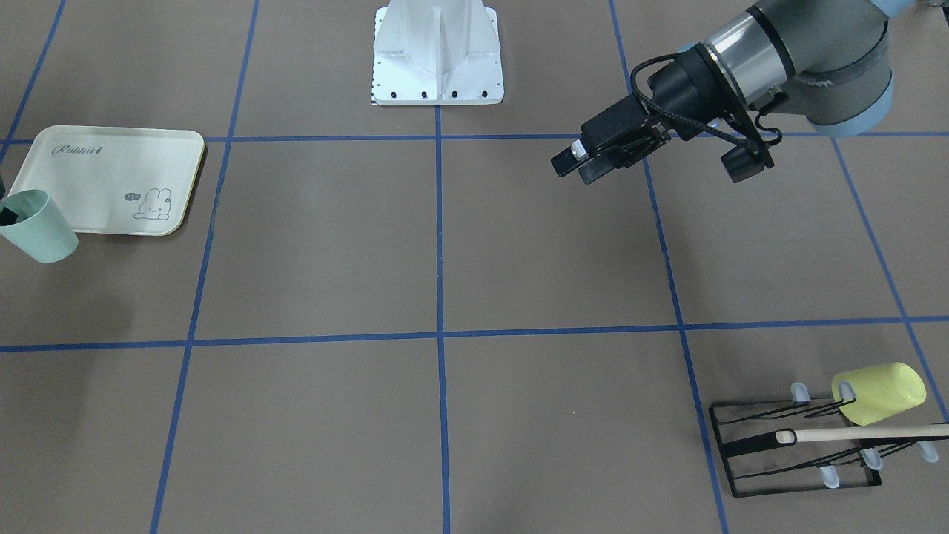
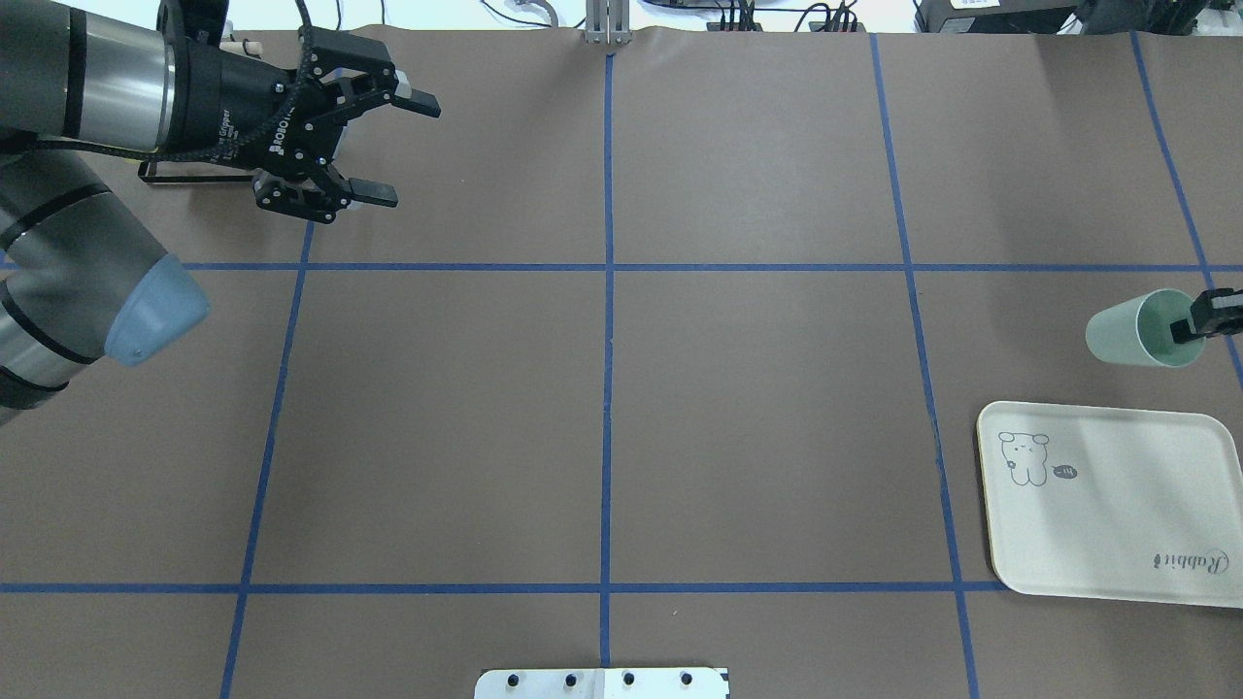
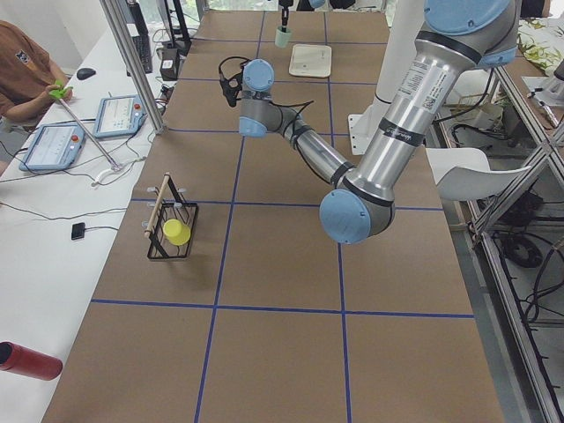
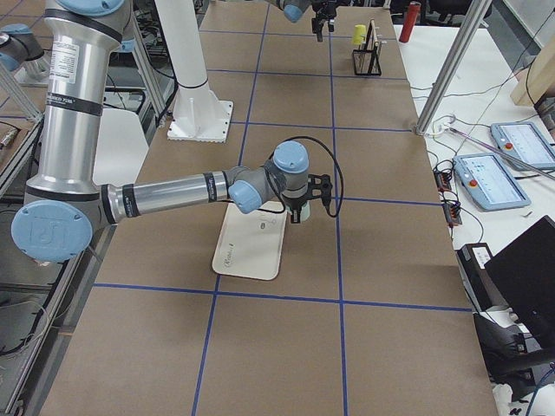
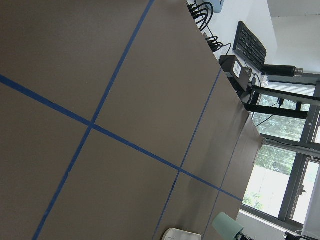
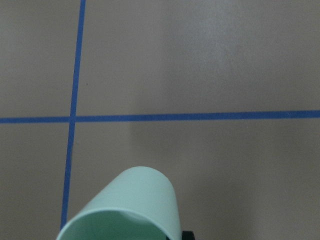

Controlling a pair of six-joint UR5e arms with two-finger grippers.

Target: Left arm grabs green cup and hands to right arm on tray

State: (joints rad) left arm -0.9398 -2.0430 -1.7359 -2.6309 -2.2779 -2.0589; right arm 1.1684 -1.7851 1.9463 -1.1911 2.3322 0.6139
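The pale mint-green cup [image 2: 1126, 330] hangs tilted, its mouth toward my right gripper [image 2: 1192, 332], which is shut on its rim with one finger [image 2: 1209, 313] inside. The cup also shows in the front view [image 1: 44, 230] and low in the right wrist view [image 6: 132, 205]. It is just beyond the far edge of the cream "Rabbit" tray [image 2: 1117, 515], not over it. The tray [image 1: 104, 174] is bare. My left gripper [image 2: 406, 150] is open and empty, far across the table above the brown surface; it also shows in the front view [image 1: 577, 167].
A black wire rack [image 1: 793, 445] with a wooden dowel holds a yellow-green cup [image 1: 878, 393] at the table's far corner on my left side. The white robot base [image 1: 437, 52] stands mid-table at my edge. Blue tape lines grid the table.
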